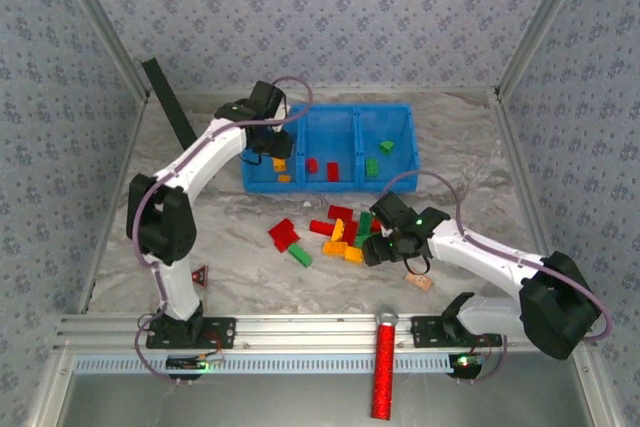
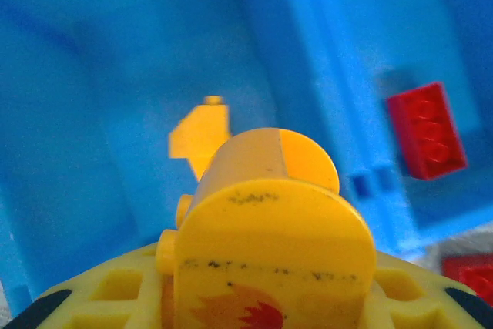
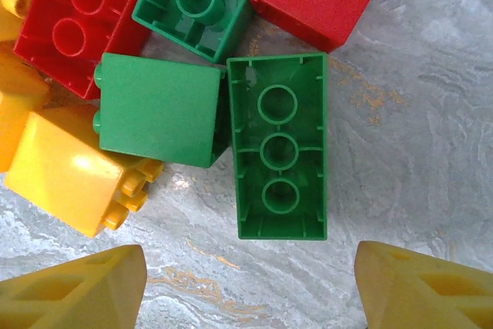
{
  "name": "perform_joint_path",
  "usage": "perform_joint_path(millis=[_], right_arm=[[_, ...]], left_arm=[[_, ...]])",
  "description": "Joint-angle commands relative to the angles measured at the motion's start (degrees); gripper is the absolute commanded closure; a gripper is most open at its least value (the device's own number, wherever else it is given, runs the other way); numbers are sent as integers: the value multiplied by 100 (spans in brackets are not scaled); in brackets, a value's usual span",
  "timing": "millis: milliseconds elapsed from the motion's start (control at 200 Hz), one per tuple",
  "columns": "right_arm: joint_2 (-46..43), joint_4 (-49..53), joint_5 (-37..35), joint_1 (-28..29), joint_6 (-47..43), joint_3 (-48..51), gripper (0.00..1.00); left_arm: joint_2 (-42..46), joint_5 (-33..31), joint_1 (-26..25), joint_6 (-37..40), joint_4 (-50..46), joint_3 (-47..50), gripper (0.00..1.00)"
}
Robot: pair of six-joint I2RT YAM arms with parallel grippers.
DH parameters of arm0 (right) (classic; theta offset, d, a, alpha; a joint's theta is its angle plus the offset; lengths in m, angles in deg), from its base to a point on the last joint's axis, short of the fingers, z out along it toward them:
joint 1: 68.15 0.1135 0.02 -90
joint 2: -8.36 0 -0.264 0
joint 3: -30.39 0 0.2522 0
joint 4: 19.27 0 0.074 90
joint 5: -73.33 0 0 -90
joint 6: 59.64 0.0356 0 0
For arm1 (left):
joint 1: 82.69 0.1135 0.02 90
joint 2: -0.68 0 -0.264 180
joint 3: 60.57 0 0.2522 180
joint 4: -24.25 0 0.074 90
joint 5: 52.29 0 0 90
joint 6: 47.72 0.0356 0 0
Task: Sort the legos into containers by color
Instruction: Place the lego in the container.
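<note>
Two steps are in hand: a drop-off on the left and a pick on the right.

The left gripper (image 1: 268, 152) hangs over the left compartment (image 2: 115, 129) of the blue bin (image 1: 345, 109), which sits toward the far edge of the worktop (image 1: 470, 167). Its jaws are closed on a yellow round-topped brick (image 2: 269, 213). Another yellow brick (image 2: 202, 132) lies on that compartment's floor, so the colour matches. Two red bricks lie in the middle compartment and green bricks (image 1: 385, 147) in the right one. The next move here, I judge, is to part the jaws, let the brick fall, and lift clear of the wall.

The right gripper (image 3: 250, 287) stands wide open and empty above the loose pile (image 1: 340, 232) in the middle of the worktop, toward the near edge. Just ahead of its fingertips (image 3: 85, 290) lies a long green brick (image 3: 279, 148), hollow side up. A square green brick (image 3: 158, 107) sits hard against one long side, and bare worktop lies along the other. To take the long brick, the gripper would have to come forward and down and close across its short width. One finger has little room beside the square brick, so it may nudge that brick or lift both.

No brand or writing can be read. The yellow round-topped brick carries an orange-red flame-like print and dark scuffs. The small red-and-black triangle (image 1: 203, 273) by the left arm's base is too small to make out.
</note>
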Motion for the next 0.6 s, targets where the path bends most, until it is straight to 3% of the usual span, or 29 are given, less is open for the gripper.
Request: perform_joint_path(millis=[0,595], right_arm=[[-40,212,-384,128,203,-58,27],[-377,398,-579,177,346,13,22]], left_arm=[[-282,-213,37,-194,-304,-291,73],[-975,-244,277,-176,-410,-843,69]])
